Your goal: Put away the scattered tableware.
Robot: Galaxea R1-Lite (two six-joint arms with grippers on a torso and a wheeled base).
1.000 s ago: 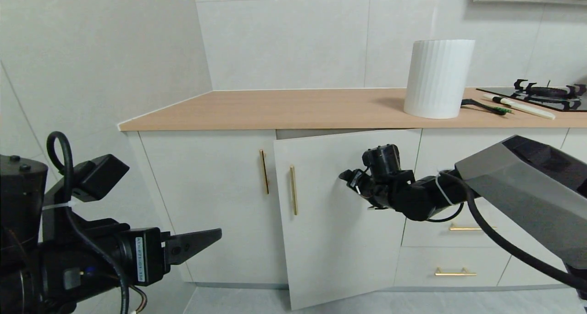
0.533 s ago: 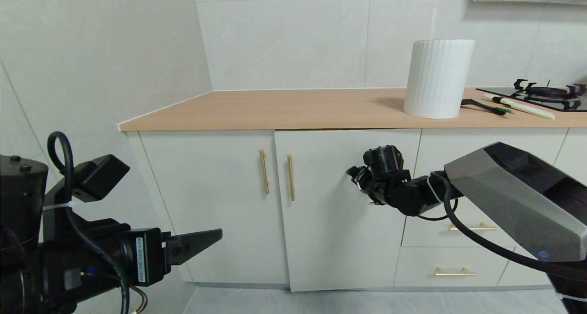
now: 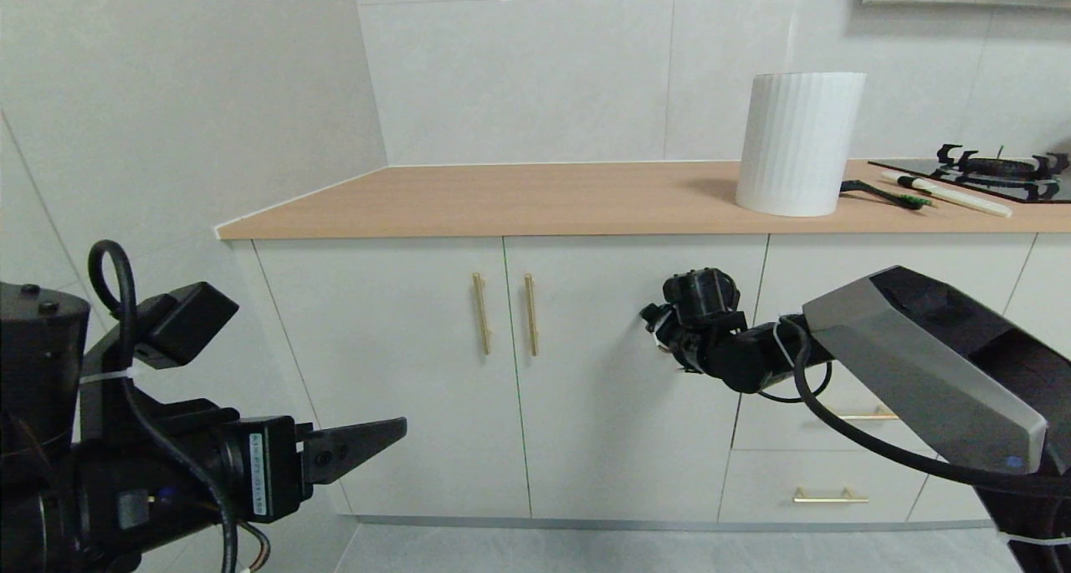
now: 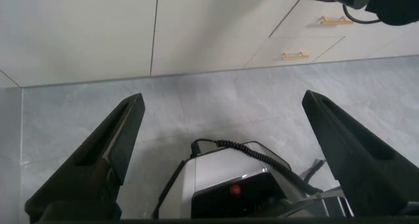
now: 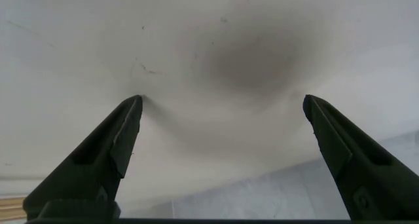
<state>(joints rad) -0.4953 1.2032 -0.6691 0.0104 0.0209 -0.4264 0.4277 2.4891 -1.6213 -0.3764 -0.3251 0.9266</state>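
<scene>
Wood-toned worktop noted; the white cabinet door beneath its front edge sits flush, and a ribbed container stands near its right end. My right gripper meets the door's face, fingers spread wide, gripping nothing (a seating push, I judge). My left gripper hangs low, spread, empty. Loose tableware lies beside the container, unstowed.
</scene>
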